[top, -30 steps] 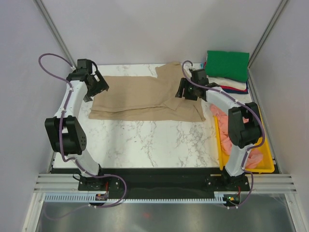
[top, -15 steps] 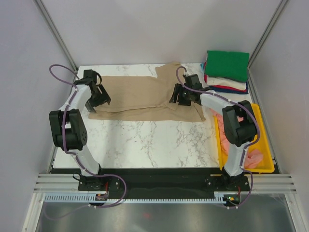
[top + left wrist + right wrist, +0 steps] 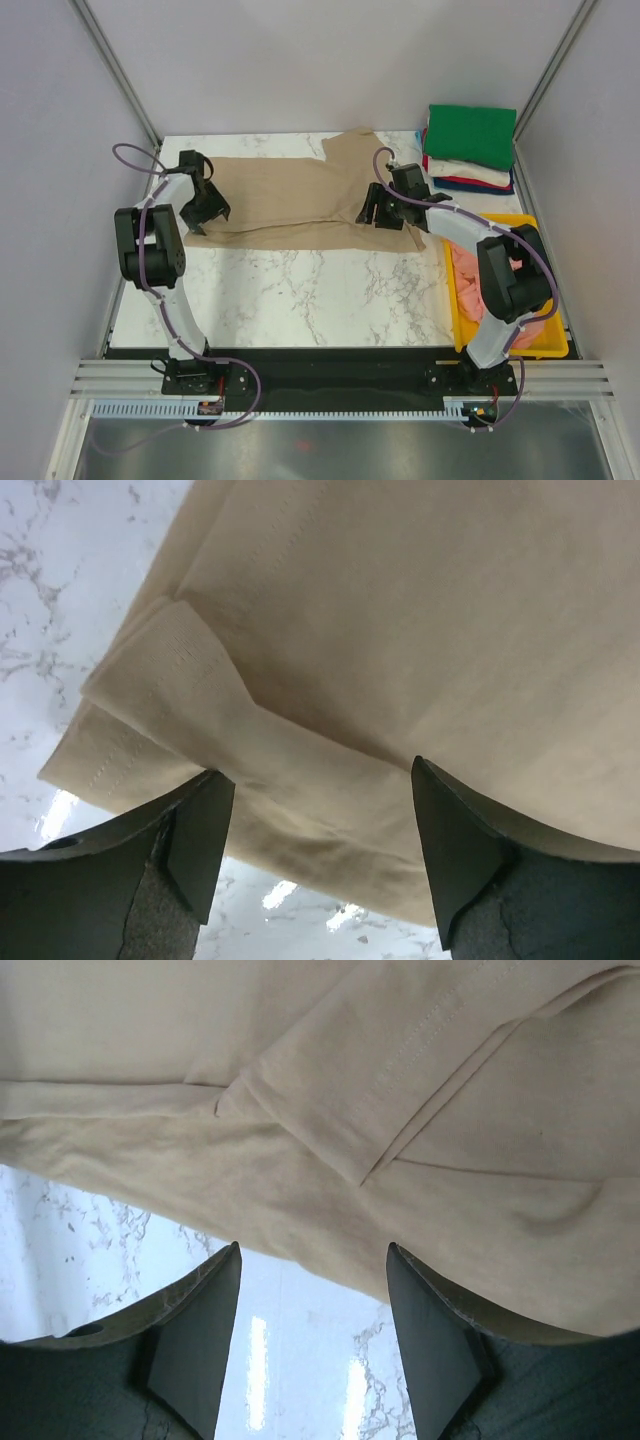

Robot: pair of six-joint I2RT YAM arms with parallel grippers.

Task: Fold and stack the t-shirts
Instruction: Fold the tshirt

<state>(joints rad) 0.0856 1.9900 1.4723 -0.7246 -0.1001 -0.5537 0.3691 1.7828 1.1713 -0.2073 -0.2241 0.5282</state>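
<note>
The tan t-shirt [image 3: 290,200] lies partly folded lengthwise across the far half of the table. My left gripper [image 3: 203,214] is open over its left end; in the left wrist view the tan t-shirt [image 3: 400,630] fills the frame, its near edge between my open fingers [image 3: 195,840]. My right gripper [image 3: 385,214] is open over the shirt's right end, near a folded sleeve [image 3: 400,1090]; my fingers [image 3: 195,1345] stand apart over the shirt's edge. A stack of folded shirts, green on top [image 3: 470,130], sits at the far right. Pink shirts [image 3: 470,290] lie in the tray.
A yellow plastic tray [image 3: 455,310] stands along the right edge of the white marble table [image 3: 300,295]. Grey walls with metal posts close in the back and sides. The folded stack sits close behind the right arm.
Both grippers have moved toward the near edge of the tan shirt and come lower over it. The shirt's near side looks about the same as before.
</note>
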